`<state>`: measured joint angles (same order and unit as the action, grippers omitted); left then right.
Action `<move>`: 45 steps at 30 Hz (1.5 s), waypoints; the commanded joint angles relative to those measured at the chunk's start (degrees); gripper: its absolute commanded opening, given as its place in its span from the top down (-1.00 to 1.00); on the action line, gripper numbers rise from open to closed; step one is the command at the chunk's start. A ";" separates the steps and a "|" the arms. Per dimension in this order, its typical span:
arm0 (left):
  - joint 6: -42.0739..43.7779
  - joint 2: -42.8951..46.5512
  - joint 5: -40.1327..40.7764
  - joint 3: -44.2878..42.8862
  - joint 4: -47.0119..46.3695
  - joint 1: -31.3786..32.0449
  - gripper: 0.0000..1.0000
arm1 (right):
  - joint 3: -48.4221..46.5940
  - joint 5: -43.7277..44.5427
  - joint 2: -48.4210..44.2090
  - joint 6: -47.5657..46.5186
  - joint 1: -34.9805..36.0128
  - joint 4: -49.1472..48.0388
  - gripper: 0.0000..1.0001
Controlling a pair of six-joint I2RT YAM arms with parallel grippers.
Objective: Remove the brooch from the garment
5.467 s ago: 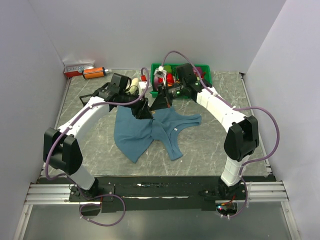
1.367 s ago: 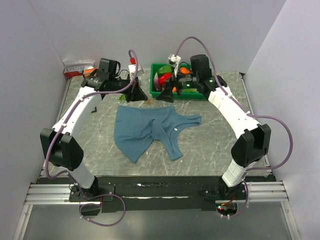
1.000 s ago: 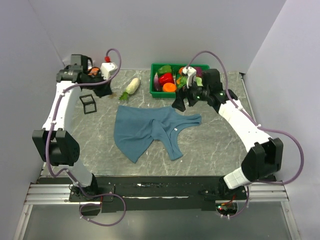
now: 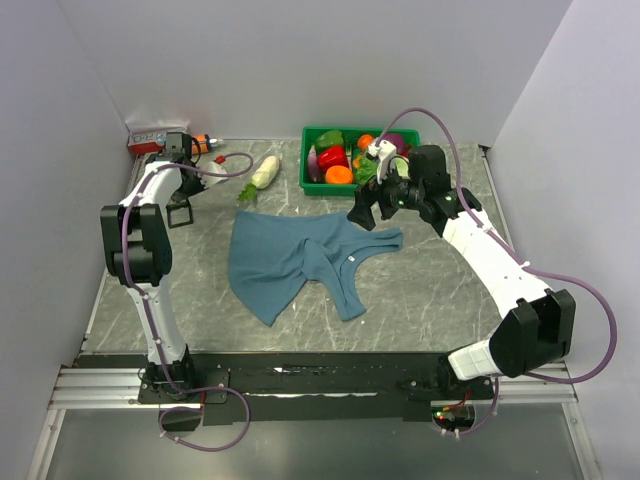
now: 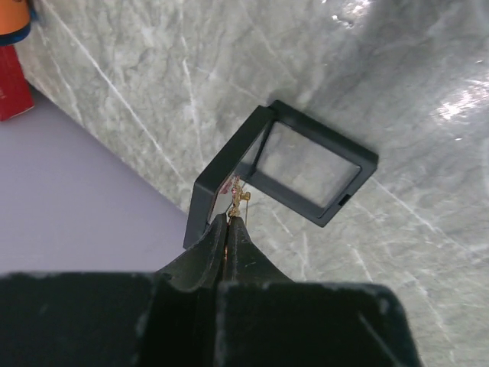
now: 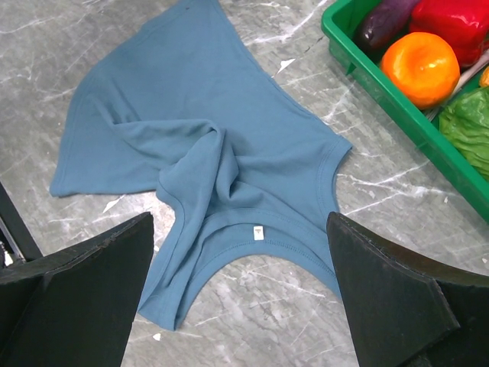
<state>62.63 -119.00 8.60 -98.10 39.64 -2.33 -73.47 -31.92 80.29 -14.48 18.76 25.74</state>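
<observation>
Left gripper [image 5: 230, 222] has its jaws pressed together on the tiny golden, reddish-tinted metal brooch [image 5: 236, 200], pinched right at the tips. The brooch is off the cloth, at the upper left of the top view, well apart from the teal-blue soft fabric sleeveless garment [image 4: 295, 262]. In the left wrist view the brooch sits over the near left edge of a small black hinged plastic frame [image 5: 306, 164] with a clear middle, standing open on the grey marbled table [image 4: 430, 290]; cannot tell if brooch and frame touch. A flat red box [image 5: 11, 86] shows at the far upper left of that view, against the pale wall. Right gripper [image 4: 365, 215] has its jaws spread wide with nothing between them, and it hangs over the upper right edge of the garment. The garment lies centre of the table, rumpled, with a fold ridge down its middle and its small white neck label [image 6: 258, 232] facing up near the neckline. A green plastic tray [image 4: 312, 170] stands at the upper centre of the top view, just beyond the garment, holding a round orange fruit [image 6: 424, 67], a red pepper [image 6: 454, 21], a dark purple eggplant [image 6: 390, 21] and green lettuce [image 6: 466, 126]. A white radish with green leaves [image 4: 264, 172] lies on the table left of the tray.
</observation>
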 commanded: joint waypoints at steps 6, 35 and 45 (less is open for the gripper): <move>1.44 -1.23 2.12 -1.12 -1.76 -0.31 0.99 | -0.79 -0.16 0.22 -0.72 0.31 -2.01 -1.00; 0.74 -4.05 1.59 0.02 -3.08 -0.31 0.99 | -2.29 -0.42 2.77 -1.43 0.31 -1.04 -1.00; -0.05 -4.84 1.77 -0.16 -2.37 -0.22 0.99 | -2.29 -0.42 3.20 -1.69 0.22 -1.04 -1.00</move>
<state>63.29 -123.39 10.13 -97.38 37.06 -2.44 -73.56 -32.18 83.13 -15.51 18.76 25.78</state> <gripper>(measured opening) 0.023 0.997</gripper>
